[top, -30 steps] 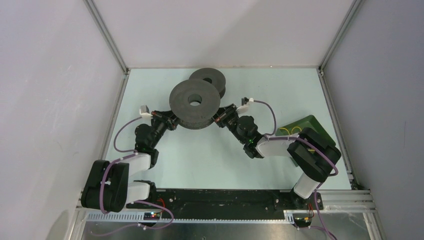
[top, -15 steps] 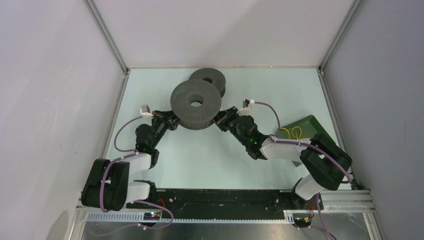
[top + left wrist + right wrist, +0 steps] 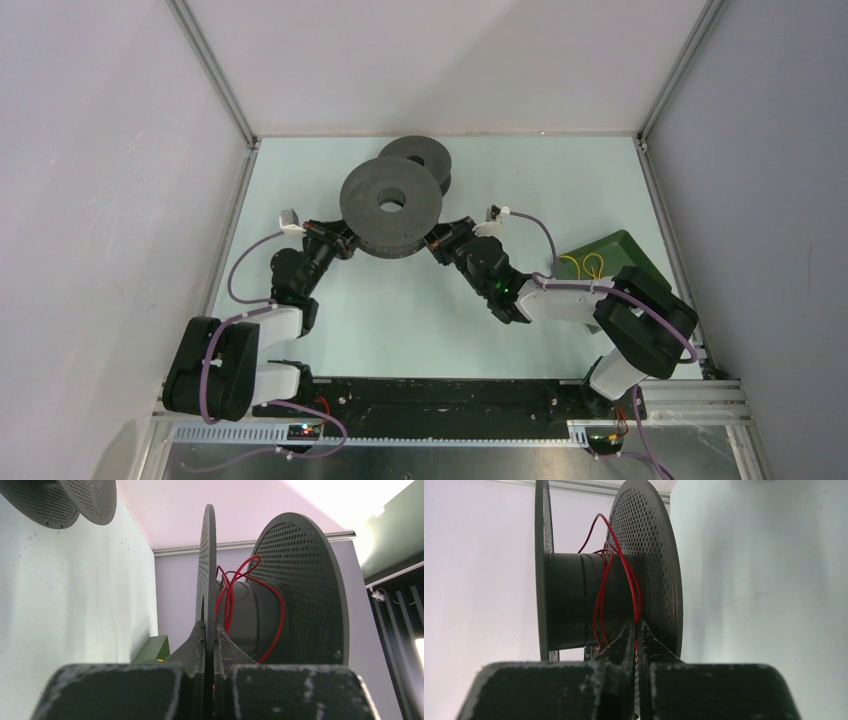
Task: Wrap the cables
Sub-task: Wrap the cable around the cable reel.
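Red cable [image 3: 228, 600] looped loosely round spool [image 3: 300, 590] hub; right fingers [image 3: 621, 642] pinch it, left fingers [image 3: 192, 647] clamp spool flange.

Red cable [image 3: 600, 600] is looped pretty loosely round the dark spool [image 3: 569, 600] hub and pinched in the closed right gripper [image 3: 636, 628].

Left arm [image 3: 290, 272] and right arm [image 3: 560, 298] identical: black joint housings [image 3: 215, 370], white link covers [image 3: 272, 322], purple hose [image 3: 237, 270] clipped along each. Small white connector block [image 3: 291, 219] at wrist. Fingers [image 3: 190, 650] matte black, edges scuffed grey. Green LED [image 3: 499, 286] lit on right forearm. Black base rail [image 3: 450, 395].
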